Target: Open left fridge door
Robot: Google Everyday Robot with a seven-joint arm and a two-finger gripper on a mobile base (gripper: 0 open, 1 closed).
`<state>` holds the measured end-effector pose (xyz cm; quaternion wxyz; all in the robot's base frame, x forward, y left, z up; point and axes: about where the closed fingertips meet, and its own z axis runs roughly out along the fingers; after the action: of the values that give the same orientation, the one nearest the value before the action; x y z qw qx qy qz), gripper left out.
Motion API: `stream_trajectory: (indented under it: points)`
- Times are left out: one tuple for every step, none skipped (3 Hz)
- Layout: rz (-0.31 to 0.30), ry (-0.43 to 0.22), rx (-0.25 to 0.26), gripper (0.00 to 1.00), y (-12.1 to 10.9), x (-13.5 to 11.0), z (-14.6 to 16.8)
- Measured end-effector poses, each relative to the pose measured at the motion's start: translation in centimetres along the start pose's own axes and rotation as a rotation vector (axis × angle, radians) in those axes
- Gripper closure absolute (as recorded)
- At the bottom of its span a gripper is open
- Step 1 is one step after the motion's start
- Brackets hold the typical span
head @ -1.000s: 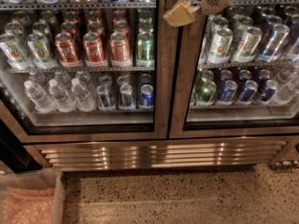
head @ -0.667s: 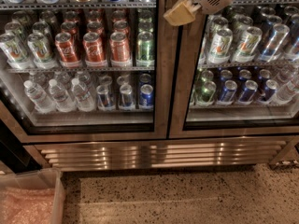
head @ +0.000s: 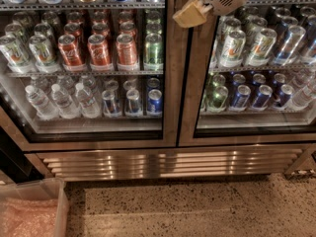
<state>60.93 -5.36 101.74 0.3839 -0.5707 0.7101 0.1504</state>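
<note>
The left fridge door is a glass pane in a brushed steel frame, and it stands shut, flush with the matching right door. Behind its glass are rows of cans and water bottles. My gripper comes in from the upper right and hangs in front of the centre seam where the two doors meet, near the top of the view. Its tan tip lies over the steel frames.
A ribbed steel kick panel runs below the doors. A clear plastic bin stands on the speckled floor at the lower left. A dark gap shows at the fridge's left side.
</note>
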Motion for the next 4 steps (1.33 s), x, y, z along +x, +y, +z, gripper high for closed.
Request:
stream_trajectory:
  points:
    - [-0.005,-0.003,-0.003,1.00,0.00,-0.02,-0.05]
    - [-0.017,-0.014,-0.006,1.00,-0.03,-0.10,-0.17]
    - [-0.017,-0.014,-0.006,1.00,-0.03,-0.11,-0.16]
    - [-0.011,-0.029,-0.006,1.00,-0.21,-0.24,-0.01]
